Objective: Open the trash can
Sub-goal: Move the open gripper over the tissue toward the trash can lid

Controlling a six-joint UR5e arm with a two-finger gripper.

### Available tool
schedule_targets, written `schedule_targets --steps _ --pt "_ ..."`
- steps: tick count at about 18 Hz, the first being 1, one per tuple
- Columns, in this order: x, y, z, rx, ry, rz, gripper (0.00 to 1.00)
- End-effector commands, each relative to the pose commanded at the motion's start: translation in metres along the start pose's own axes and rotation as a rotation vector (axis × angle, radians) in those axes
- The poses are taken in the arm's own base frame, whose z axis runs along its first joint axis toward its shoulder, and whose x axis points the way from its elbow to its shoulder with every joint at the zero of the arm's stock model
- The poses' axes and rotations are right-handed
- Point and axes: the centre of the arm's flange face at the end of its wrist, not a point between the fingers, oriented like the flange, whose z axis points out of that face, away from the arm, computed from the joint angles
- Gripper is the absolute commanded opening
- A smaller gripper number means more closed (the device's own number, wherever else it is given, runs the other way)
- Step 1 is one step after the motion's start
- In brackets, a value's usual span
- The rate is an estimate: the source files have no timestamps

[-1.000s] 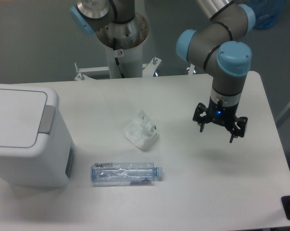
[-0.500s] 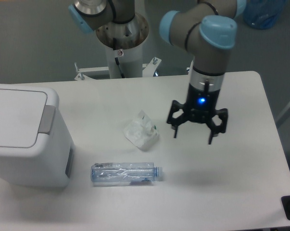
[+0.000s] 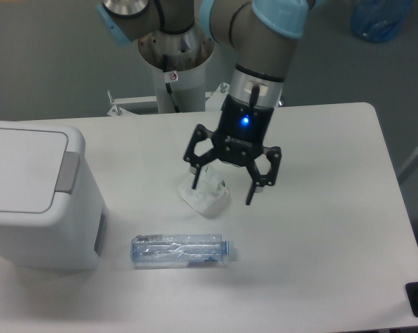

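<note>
The trash can [image 3: 35, 201] is a large white boxy bin at the table's left edge. Its flat white lid [image 3: 21, 166] lies closed, and a grey tab [image 3: 67, 172] sits at the lid's right rim. My gripper [image 3: 222, 194] hangs open and empty above the middle of the table, fingers pointing down, well to the right of the bin. One finger is over a crumpled white wrapper [image 3: 204, 193].
A clear plastic bottle [image 3: 182, 250] lies on its side in front of the wrapper, just right of the bin. The robot's base column [image 3: 175, 62] stands behind the table's far edge. A blue bottle [image 3: 382, 19] shows at the top right, off the table.
The gripper has moved left across the table, from near the right side to above the crumpled wrapper. It has stayed open. The bin, bottle and wrapper have not moved.
</note>
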Motion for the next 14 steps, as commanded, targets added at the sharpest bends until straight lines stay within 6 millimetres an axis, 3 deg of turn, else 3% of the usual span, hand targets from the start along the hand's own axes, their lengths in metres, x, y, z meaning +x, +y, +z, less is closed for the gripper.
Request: schedule_targets --steps 4,10,14 --pt "0.021 0.001 0.013 -0.023 0.021 -0.026 1.0" --pt "0.085 -0.007 0.03 -0.045 0.086 -0.046 1.0" --pt "0.101 -0.007 0.037 -0.056 0.106 -0.056 1.0"
